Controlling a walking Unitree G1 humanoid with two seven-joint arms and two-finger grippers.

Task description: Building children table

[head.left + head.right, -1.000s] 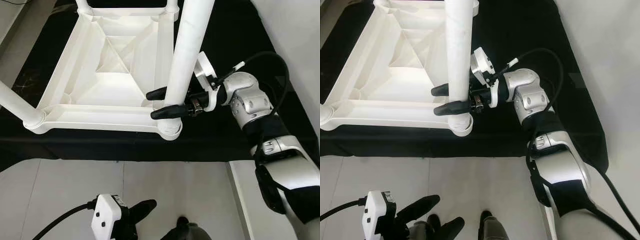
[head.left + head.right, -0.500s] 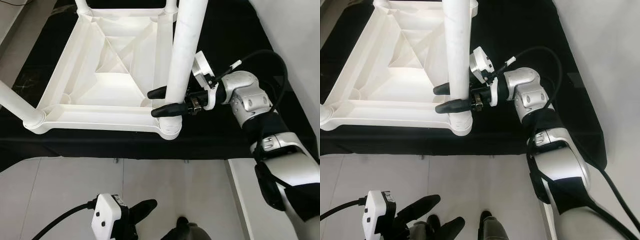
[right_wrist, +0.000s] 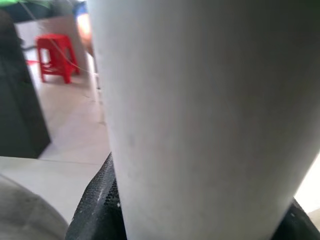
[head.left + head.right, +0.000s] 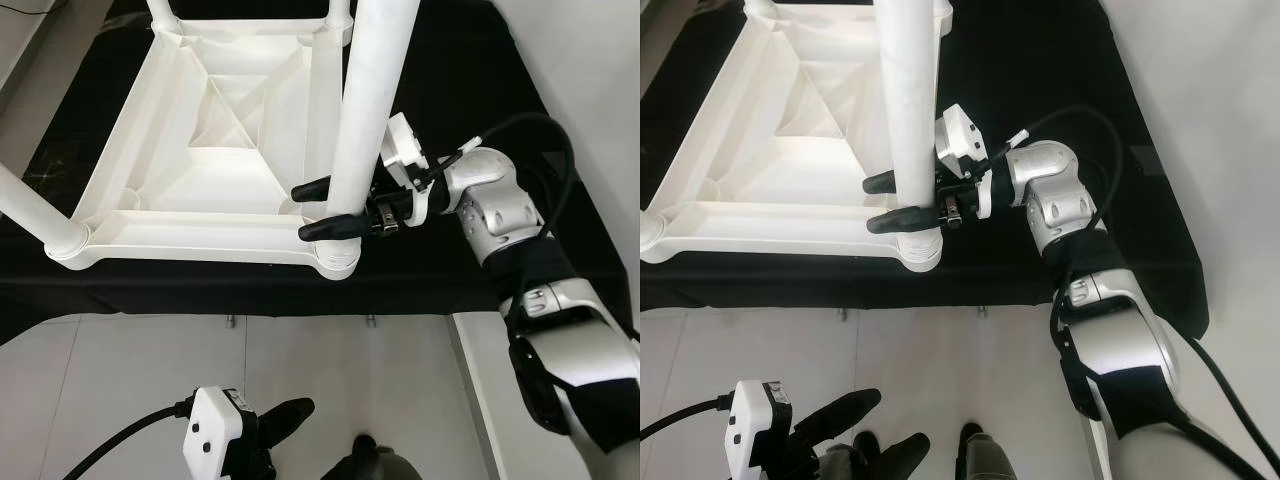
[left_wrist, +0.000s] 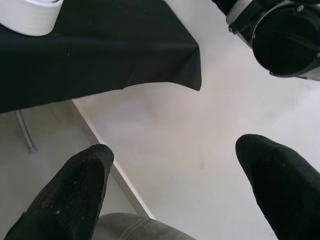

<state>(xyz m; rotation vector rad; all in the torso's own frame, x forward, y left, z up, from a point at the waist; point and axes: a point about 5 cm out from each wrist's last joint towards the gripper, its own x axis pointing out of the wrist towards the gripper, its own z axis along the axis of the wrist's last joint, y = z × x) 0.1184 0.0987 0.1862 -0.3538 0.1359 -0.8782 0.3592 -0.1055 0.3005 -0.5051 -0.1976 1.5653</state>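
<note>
Compared with a second ago, the right gripper [image 4: 322, 209] is being seen slightly lower and nearer the corner socket, with the wrist turned a little and the white camera block on it shifted toward the leg; the white table leg [image 4: 365, 100] is standing a touch more upright in its socket, while the upturned table top [image 4: 215, 130] is lying where it was on the black cloth [image 4: 470, 90]. The leg is being clasped just above the socket by the two long black fingers [image 4: 902, 219], one on each side of the tube, so the jaws are being held apart only by the tube's width and are pressed against it. In the right wrist view the white tube [image 3: 205, 115] is being shown very close, with a dark finger [image 3: 97, 200] at each edge and a red stool [image 3: 52, 57] far behind on a tiled floor. Another leg [image 4: 35, 215] is already seated at the near left corner of the frame, and two more are being glimpsed at the far corners. The left gripper [image 4: 265, 430] is being kept a little above table-top height in front of the table, its fingers [image 5: 65, 192] spread wide and holding nothing.
</note>
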